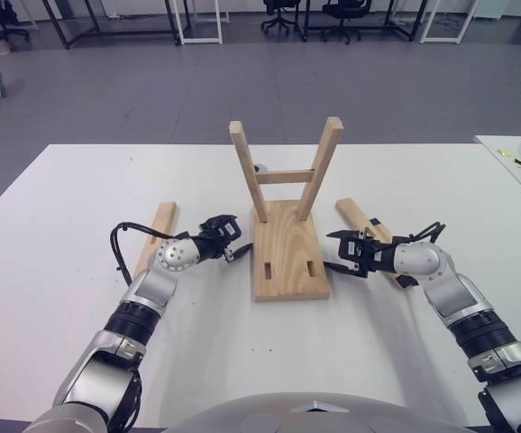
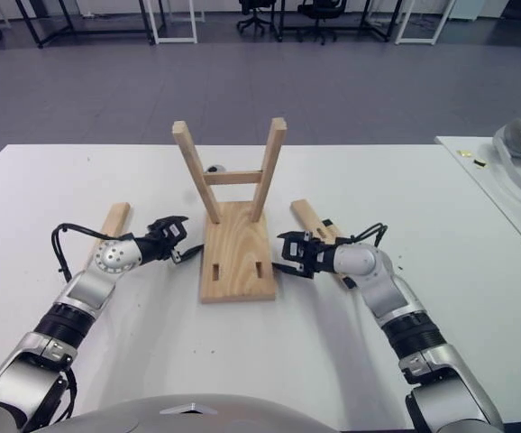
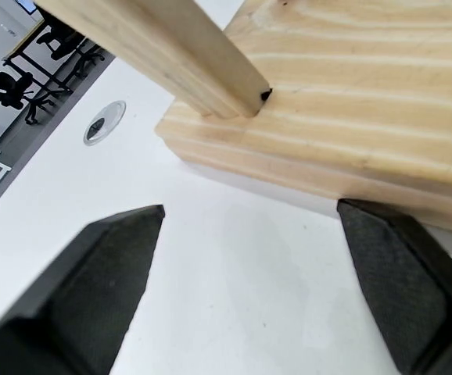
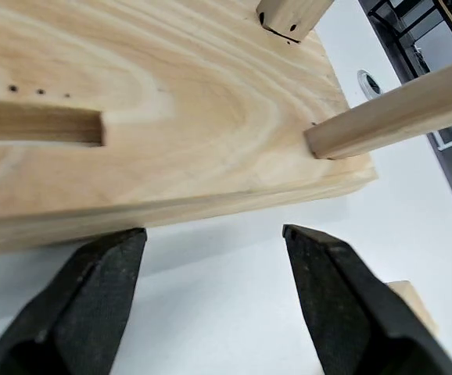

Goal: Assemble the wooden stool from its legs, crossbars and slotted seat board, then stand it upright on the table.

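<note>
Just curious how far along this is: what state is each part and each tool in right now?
seat board: flat on the table, two near slots empty
two fitted legs: upright in the board, joined by crossbar
left loose piece: lying flat
right loose piece: lying flat
left tool: open, empty
right tool: open, empty

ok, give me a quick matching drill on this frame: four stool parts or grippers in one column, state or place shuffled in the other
Things
1. seat board
2. crossbar
3. left loose leg
4. right gripper

States
A. open, beside the board's right edge
B. joins the two standing legs
C. lies flat, its two near slots empty
D. unfitted, lying by the left arm

Pairs: 1-C, 2-B, 3-D, 4-A
</note>
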